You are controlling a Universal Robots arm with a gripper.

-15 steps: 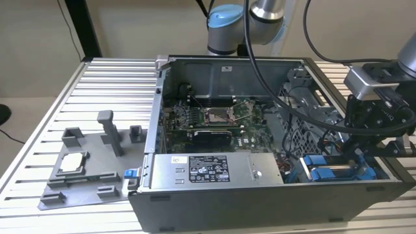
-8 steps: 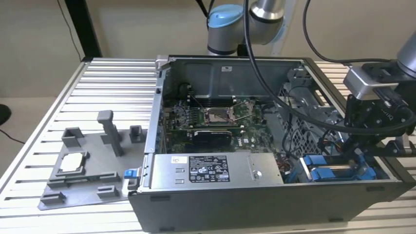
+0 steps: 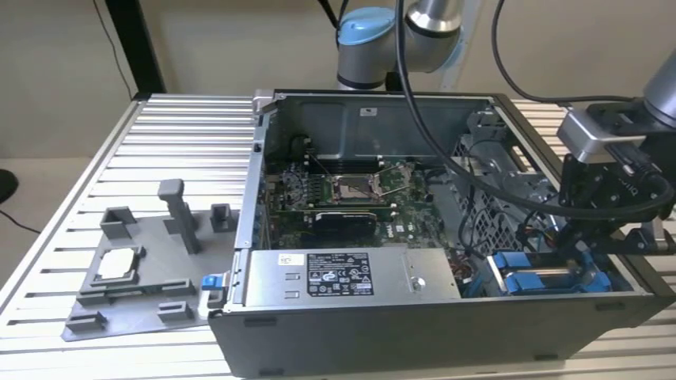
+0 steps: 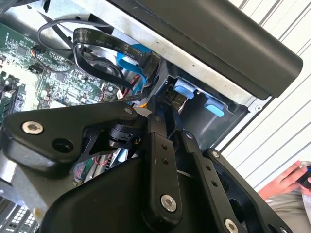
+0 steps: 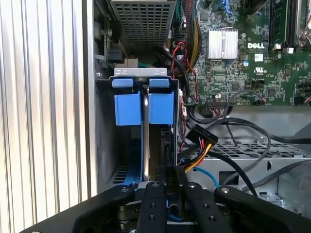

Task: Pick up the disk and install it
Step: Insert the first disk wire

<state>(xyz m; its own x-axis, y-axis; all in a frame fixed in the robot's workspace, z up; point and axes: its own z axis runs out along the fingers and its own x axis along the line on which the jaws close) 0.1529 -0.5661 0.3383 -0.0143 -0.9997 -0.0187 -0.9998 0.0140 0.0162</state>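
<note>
The disk [image 3: 539, 279], with its blue plastic carrier, sits in the drive bay at the front corner of the open computer case, on the exterior view's right. Its two blue tabs [image 5: 129, 109] show in the first wrist view, and a blue corner [image 4: 183, 90] shows in the second wrist view. My gripper [image 3: 587, 252] hangs just over the bay, at the disk's end away from the tabs. In both wrist views the black fingers [image 5: 169, 171] lie close together, shut. I see nothing held between them.
The open case [image 3: 444, 332] lies on a slatted metal table. Inside are the motherboard [image 3: 349, 194], a power supply [image 3: 338, 273] and loose cables [image 5: 204, 141] beside the bay. A grey fixture plate [image 3: 138, 277] lies on the exterior view's left. A person's hand [image 4: 286, 182] rests outside the case.
</note>
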